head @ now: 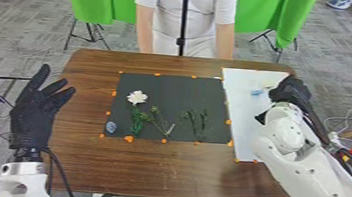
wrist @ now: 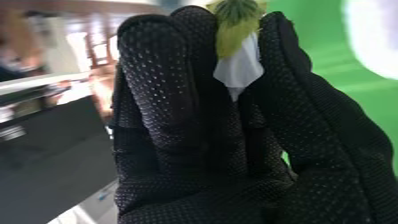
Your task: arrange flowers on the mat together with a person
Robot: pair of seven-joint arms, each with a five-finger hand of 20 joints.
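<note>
Flower (wrist: 237, 42) was pinched by right hand (head: 289, 90), sheet (head: 244, 114) beneath; left hand (head: 36, 114) was relaxed, unclenched.

And here's smooth brown wood across the table (head: 171, 174), a matt dark mat (head: 186, 94), knobbly cloth over the right hand (head: 288, 92) (dotted all over!), smooth plastic-looking shell on the right arm (head: 284, 136).

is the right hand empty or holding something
Holding: the right hand pinches a yellow and white piece between thumb and fingers.
</note>
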